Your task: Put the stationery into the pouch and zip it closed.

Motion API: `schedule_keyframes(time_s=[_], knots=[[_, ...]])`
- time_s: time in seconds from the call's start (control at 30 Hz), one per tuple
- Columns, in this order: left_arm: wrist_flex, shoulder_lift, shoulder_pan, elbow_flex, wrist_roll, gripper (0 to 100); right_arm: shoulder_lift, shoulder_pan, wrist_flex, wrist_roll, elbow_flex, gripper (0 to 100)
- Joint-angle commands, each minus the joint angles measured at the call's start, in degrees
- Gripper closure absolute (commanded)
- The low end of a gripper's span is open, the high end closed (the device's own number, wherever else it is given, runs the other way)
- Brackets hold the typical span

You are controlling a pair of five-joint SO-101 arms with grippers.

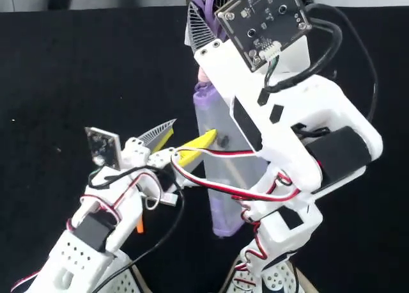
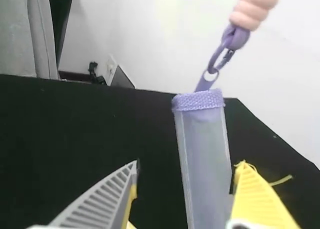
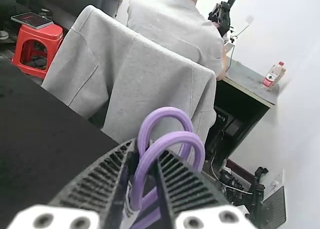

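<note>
Item: pouch, one, long and narrow, with a translucent body and purple webbing ends. Handling, judged: light, soft-walled and likely to buckle or twist if squeezed at mid-length. The smooth plastic skin is probably slippery, so the webbing ends and the zip hardware make the surer holds. Contents: faint slim shapes show through the wall, too dim to name. Fittings: a purple zip pull at the far webbing end, clipped to a pink charm and a purple loop of cord. Position: the pouch runs lengthwise between the two arms over the black desk; whether it rests on the cloth or hangs clear cannot be told. Right hand: clamped on the purple loop at the pouch's far end, with both ribbed fingers pressed against the cord. Left hand: fingers spread and holding nothing, straddling the pouch body at about mid-length. Its yellow finger is just beside one wall and its grey ribbed finger stands apart from the other. Next grip, judged: closing gently here would steady the body while the loop draws the zip.
</note>
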Motion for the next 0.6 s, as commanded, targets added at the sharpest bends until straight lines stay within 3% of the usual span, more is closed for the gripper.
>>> schedule_keyframes(time_s=[0.0, 0.33, 0.57], knots=[[-5.36, 7.47, -0.57, -4.00, 0.62, 70, -2.15, 0.53, 1.93, -4.22, -1.54, 98.8], [-5.54, 32.53, -1.10, -17.27, 0.53, 69, -2.77, 0.62, 1.93, -6.95, -1.54, 98.8], [-5.63, 39.91, -0.04, -25.01, 0.44, 69, -9.27, 0.88, 1.93, -6.86, 4.97, 98.8]])
